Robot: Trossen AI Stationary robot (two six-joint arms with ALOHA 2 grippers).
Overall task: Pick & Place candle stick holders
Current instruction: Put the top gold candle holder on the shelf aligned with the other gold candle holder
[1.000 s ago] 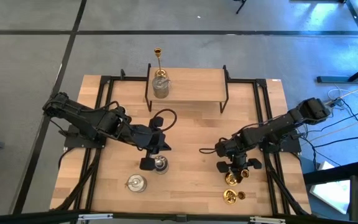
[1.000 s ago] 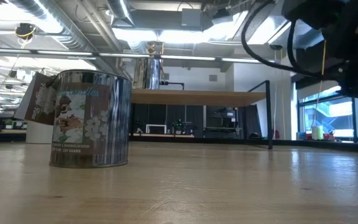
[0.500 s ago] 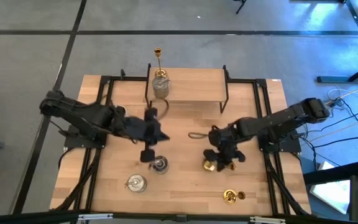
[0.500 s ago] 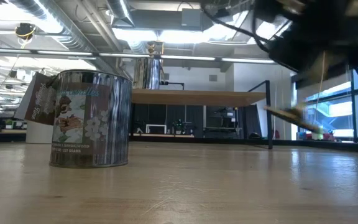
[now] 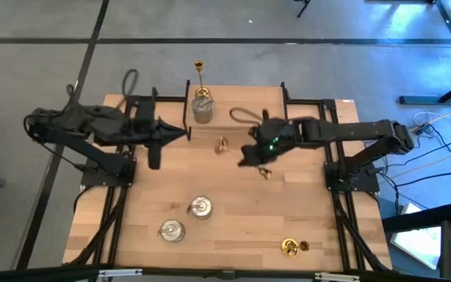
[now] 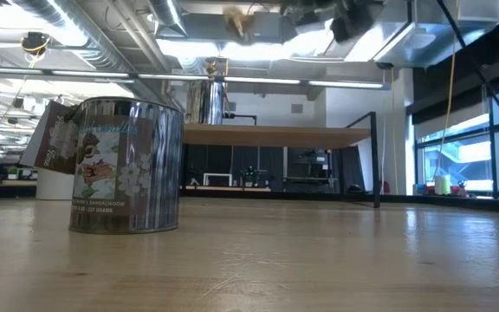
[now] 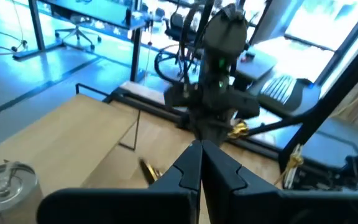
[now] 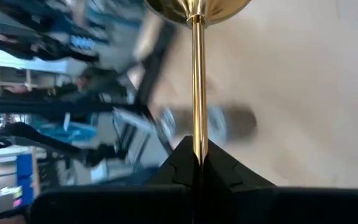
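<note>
right gripper [image 8: 197,163]: closed on the slim stem of a gold candle stick holder [image 8: 196,81], raised above the tabletop [image 5: 233,211] just in front of the shelf [image 5: 245,106]
held holder's axis: stem runs crosswise between the gripper's fingertips, one end of the holder on each side, long axis across the gripper
left gripper [image 7: 201,163]: fingers pressed together, holding nothing, raised and pointing across at the right gripper
silvery-glass holders: two [image 5: 201,207] [image 5: 171,230] upright on the tabletop, well below both grippers, toward the front edge
other gold holder [image 5: 290,248]: near the front edge, on the right arm's side
shelf holders: one silvery [image 5: 202,110] on the shelf's end nearest the left gripper; a tall gold one [image 5: 199,72] upright just behind it
</note>
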